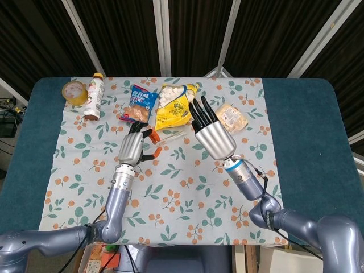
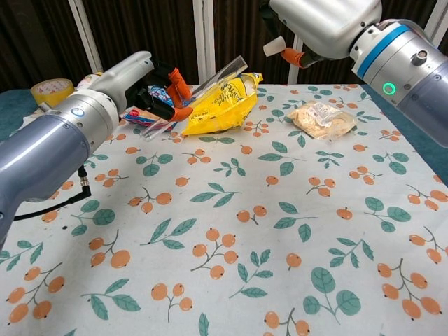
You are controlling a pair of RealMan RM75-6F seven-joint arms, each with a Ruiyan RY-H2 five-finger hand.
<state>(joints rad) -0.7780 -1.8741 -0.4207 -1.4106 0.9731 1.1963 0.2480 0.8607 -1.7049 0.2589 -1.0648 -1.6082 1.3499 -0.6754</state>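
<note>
Mid-way, apparently: left hand (image 1: 134, 147) grasping clear plastic strip (image 2: 198, 93) (lifted, tilted); right hand (image 1: 209, 132) released, fingers straight, hovering above.

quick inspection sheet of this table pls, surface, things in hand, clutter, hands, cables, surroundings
surface: table with teal top, covered by a leaf-and-orange print cloth.
job's things: clear plastic strip, tilted, held by the left hand; yellow snack bag just beyond it.
clutter: blue snack packet, bottle, tape roll, pale wrapped snack.
hands: left hand grips the strip; right hand raised above the cloth, fingers straight, holding nothing.
cables: black cable hanging from the left arm above the cloth.
surroundings: dark slatted wall with pale metal frame bars.
</note>
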